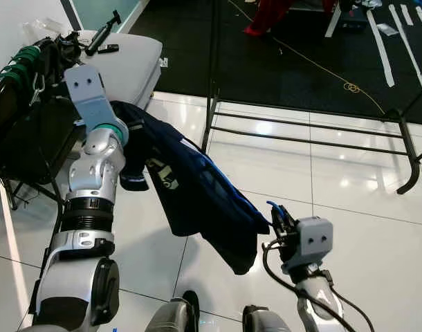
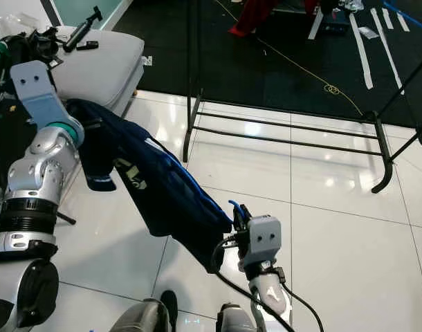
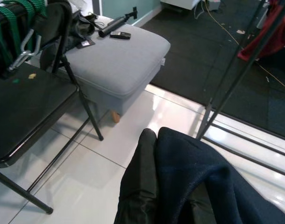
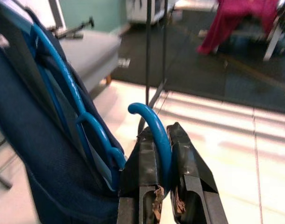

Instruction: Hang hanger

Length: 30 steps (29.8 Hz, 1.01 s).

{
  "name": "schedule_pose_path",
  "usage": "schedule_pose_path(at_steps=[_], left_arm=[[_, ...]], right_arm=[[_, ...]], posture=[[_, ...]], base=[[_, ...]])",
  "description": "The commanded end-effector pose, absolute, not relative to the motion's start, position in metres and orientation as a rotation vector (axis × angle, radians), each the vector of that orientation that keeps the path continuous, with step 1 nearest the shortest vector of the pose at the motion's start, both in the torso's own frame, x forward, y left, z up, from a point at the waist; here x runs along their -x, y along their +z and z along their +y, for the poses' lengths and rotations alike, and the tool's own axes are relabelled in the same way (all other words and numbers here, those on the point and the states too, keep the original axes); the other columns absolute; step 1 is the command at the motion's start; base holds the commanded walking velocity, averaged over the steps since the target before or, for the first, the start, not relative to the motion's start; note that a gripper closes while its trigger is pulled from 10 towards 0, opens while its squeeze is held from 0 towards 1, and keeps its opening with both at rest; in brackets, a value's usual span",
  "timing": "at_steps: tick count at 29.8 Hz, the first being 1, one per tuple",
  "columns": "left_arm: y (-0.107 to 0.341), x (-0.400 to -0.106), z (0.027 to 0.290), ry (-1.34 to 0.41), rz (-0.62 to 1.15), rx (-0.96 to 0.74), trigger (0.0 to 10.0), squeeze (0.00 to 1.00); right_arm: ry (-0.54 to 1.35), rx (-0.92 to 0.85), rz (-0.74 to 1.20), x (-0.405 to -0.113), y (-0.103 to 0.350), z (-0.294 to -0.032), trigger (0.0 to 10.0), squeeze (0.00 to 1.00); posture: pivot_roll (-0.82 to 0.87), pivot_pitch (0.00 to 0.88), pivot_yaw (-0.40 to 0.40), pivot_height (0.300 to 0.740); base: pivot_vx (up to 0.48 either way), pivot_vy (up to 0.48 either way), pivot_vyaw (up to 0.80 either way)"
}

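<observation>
A navy garment (image 1: 197,194) on a blue hanger (image 4: 67,88) stretches between my two arms above the white tiles. My right gripper (image 4: 161,133) is low at the front, shut on the hanger's blue hook (image 4: 154,123); the head views show it (image 2: 237,220) at the garment's lower end. My left gripper (image 3: 149,154) is raised at the left and holds the garment's upper end; one black finger (image 3: 138,182) presses against the cloth and the other is covered by it. The black clothes rack (image 1: 308,131) stands ahead with its upright pole (image 1: 214,69); its top rail is out of frame.
A grey ottoman (image 1: 124,59) with a black handle and a remote on it stands at the far left. A black folding chair (image 1: 31,138) is beside my left arm. Dark carpet with a yellow cable (image 1: 349,86) and a red garment (image 1: 266,17) lies beyond the rack.
</observation>
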<state>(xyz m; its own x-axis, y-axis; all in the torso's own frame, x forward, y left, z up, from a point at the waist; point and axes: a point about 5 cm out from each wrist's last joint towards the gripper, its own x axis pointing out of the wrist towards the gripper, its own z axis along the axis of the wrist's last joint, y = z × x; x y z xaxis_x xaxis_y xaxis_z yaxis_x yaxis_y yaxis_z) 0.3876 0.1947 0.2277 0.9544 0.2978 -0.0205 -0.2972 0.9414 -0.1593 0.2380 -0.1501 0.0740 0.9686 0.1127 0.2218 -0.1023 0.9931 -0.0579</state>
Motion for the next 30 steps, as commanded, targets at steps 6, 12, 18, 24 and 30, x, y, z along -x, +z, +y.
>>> schedule_pose_path(at_steps=[6, 12, 18, 24, 30], left_arm=[[0.216, -0.385, 0.201, 0.353, -0.009, 0.096, 0.0, 0.0], [0.206, -0.383, 0.202, 0.362, 0.003, 0.056, 0.0, 0.0], [0.204, -0.383, 0.201, 0.35, -0.003, 0.026, 0.0, 0.0], [0.203, -0.38, 0.147, 0.006, -0.053, -0.124, 0.0, 0.0], [0.239, -0.383, 0.14, -0.007, -0.209, -0.078, 0.0, 0.0]], right_arm=[[0.032, 0.077, -0.428, -0.24, 0.114, -0.154, 0.0, 0.0], [0.02, 0.082, -0.476, -0.243, 0.125, -0.151, 0.0, 0.0], [0.018, 0.078, -0.463, -0.242, 0.123, -0.151, 0.0, 0.0], [0.28, 0.124, -0.184, -0.252, 0.091, -0.127, 0.0, 0.0], [0.351, 0.179, 0.005, -0.247, 0.062, -0.123, 0.0, 0.0]], posture=[[-0.03, 0.135, 0.114, 0.74], [-0.03, 0.13, 0.109, 0.74], [-0.02, 0.126, 0.104, 0.74], [-0.03, 0.126, 0.104, 0.74], [-0.03, 0.13, 0.102, 0.74]], base=[[0.0, 0.0, 0.0], [0.0, 0.0, 0.0], [0.0, 0.0, 0.0], [0.0, 0.0, 0.0], [0.0, 0.0, 0.0]])
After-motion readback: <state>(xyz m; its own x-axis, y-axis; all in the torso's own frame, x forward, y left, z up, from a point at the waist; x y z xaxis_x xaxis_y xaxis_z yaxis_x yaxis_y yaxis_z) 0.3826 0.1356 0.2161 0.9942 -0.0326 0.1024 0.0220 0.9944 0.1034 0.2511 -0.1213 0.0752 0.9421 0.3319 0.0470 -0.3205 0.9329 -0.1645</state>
